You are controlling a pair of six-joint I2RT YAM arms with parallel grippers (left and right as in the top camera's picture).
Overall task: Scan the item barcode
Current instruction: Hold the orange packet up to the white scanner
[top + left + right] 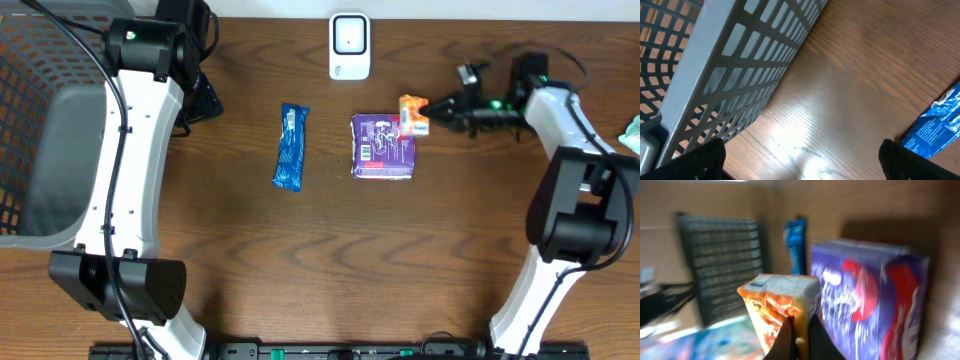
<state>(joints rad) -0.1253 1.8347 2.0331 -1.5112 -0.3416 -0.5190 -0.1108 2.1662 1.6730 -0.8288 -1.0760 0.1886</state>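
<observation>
The right tool [428, 112] gripped the orange packet [412, 117] tightly. Grasp done, the next move called for presenting its barcode to the scanner [349, 46] at eleven o'clock. The left tool [802, 162] gaped wide, empty.

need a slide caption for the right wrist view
Right hand pinches an orange snack packet beside the purple pack.

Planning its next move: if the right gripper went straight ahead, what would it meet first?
Likely the purple pack, just beside the orange packet it holds; it might skim past toward the blue wrapper. Depth is unclear.
</observation>
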